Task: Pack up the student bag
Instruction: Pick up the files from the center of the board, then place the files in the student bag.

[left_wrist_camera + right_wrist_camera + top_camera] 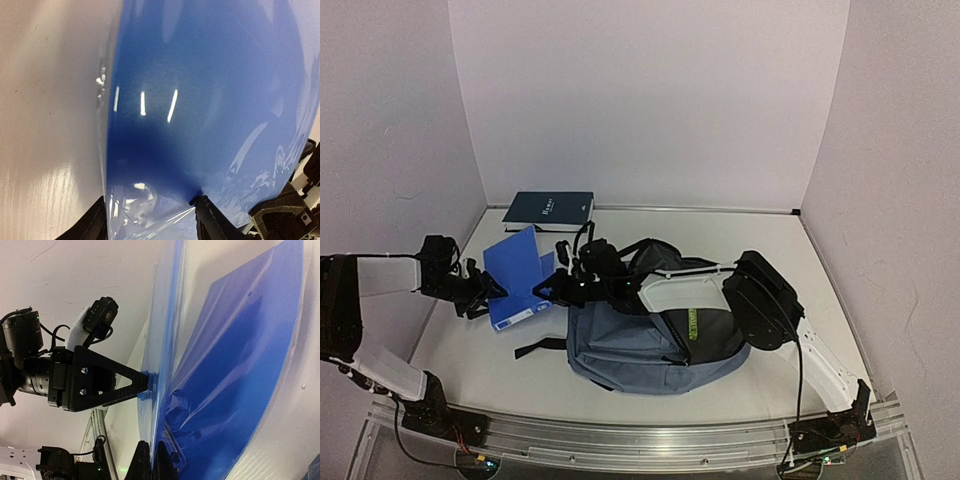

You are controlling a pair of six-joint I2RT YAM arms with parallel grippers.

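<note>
A blue folder (518, 270) is propped up on edge near the left edge of the table (770, 250), between two robot grippers. The right gripper (552, 288) is fully closed, pinching the folder's edge on the side facing the backpack. The left gripper (488, 291) meets the folder from the opposite side. Its fingers (210, 222) stand partly apart with the glossy blue face across them, and it seems to be bracing the folder rather than clamping it. The backpack (630, 350), slate-blue with black trim, lies in the middle of the table toward the near edge, just beside the folder on its right. Its long axis runs roughly from far to near, with its dark top end toward the far edge. Whether the main compartment is open cannot be made out. The right arm (685, 284) reaches across the top of the backpack to the folder, so it lies over the likely way in. A black strap (540, 347) trails from the backpack's left side. A dark navy book (548, 208) lies flat by the far edge, behind the folder.
</note>
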